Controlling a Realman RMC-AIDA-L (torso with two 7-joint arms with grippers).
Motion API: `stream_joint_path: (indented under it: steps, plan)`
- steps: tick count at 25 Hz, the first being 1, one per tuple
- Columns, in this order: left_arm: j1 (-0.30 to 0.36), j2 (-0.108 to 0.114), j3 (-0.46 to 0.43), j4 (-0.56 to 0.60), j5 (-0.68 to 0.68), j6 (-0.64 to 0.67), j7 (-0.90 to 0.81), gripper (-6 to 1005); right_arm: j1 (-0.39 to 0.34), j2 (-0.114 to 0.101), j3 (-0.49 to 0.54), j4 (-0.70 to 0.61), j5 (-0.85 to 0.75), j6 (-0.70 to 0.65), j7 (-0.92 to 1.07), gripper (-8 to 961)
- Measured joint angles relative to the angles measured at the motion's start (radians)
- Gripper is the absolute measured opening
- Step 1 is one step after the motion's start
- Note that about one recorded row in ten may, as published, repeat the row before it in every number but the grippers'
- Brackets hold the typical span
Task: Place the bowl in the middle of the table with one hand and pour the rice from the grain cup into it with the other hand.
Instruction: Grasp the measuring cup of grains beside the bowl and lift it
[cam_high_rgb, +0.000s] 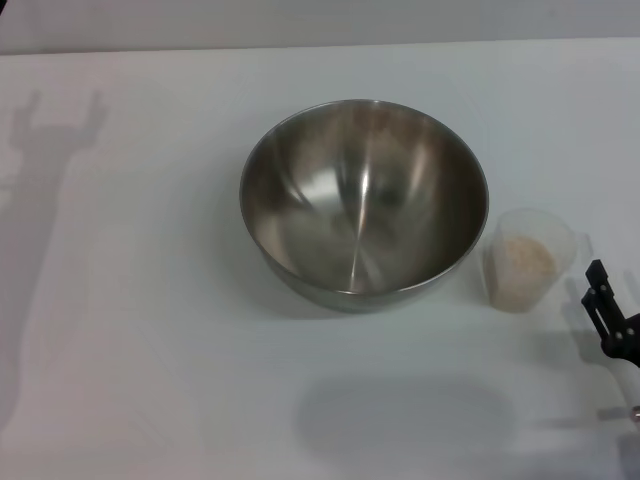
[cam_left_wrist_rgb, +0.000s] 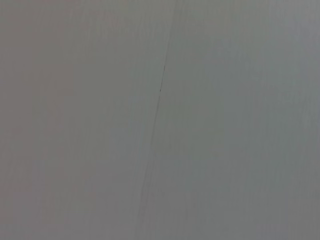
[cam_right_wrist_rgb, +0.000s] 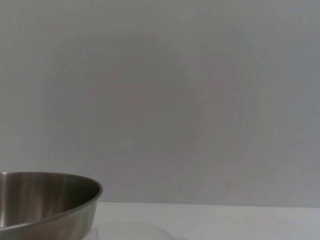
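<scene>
The steel bowl (cam_high_rgb: 364, 200) stands upright and empty on the white table (cam_high_rgb: 130, 300), about at its middle. Just right of it, close to its side, stands the clear grain cup (cam_high_rgb: 527, 258), upright, with pale rice (cam_high_rgb: 522, 266) inside. My right gripper (cam_high_rgb: 606, 312) shows as a black part at the table's right edge, a little right of and nearer than the cup, not touching it. The right wrist view shows the bowl's rim (cam_right_wrist_rgb: 47, 192) and the top of the cup (cam_right_wrist_rgb: 129, 231). My left gripper is out of view; only an arm's shadow lies on the table's left.
A grey wall (cam_right_wrist_rgb: 200, 100) stands behind the table. The left wrist view shows only a plain grey surface with a thin line (cam_left_wrist_rgb: 159, 100). Bare tabletop lies left of and in front of the bowl.
</scene>
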Motion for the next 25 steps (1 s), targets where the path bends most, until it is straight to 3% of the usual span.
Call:
stream_joint_path:
  steps: [25]
  plan:
    - [0.002, -0.006, -0.003, -0.006, 0.000, 0.000, 0.000, 859, 0.023, 0.000, 0.000, -0.021, 0.001, 0.030, 0.000, 698]
